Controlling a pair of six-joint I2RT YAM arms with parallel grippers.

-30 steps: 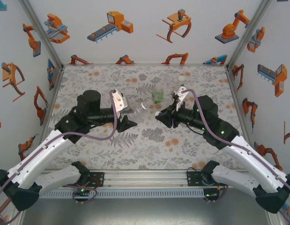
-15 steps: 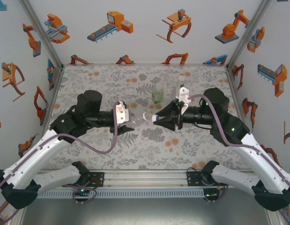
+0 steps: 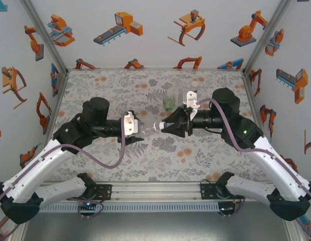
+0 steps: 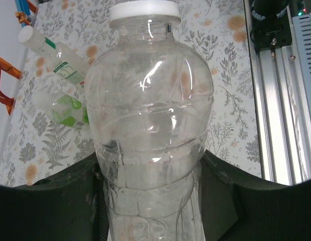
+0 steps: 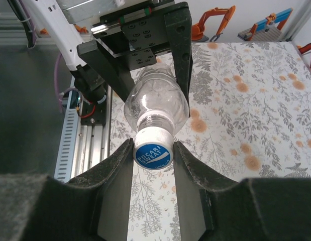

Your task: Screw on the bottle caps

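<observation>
Two arms first, drawn in nose to nose above the table [image 3: 105, 85], with the short clear bottle [image 3: 149, 128] slung level between them. Clamped round that bottle's lower body with the left gripper [image 3: 139, 130], with jaws drawn in narrow and pressed against the plastic on both sides. Pinched at that bottle's mouth with the right gripper [image 3: 167, 125], likewise narrow, squeezing the blue-topped cap [image 5: 153, 153] from either side.

Against a second ago: stood clear of the bottle's mouth then with the right gripper, with the bottle angled toward the back wall. Closed most of that gap half a second ago. Now hard up against the neck and rolled over at the wrist. Most likely means a cap seated on the threads and turning begun or about to begin. No telling from here how far down the thread.

Beyond the held bottle, toward the back wall: the squat green-tinted bottle [image 3: 169, 103], and just beside it the taller bottle with the green label band [image 4: 55, 55], already wearing a white cap [image 4: 26, 34]. Cannot tell whether the green-tinted one is capped.

Smallest last: sits squarely between the right fingertips, touching both pads, in line with the held bottle's neck, printed top toward the right wrist.
</observation>
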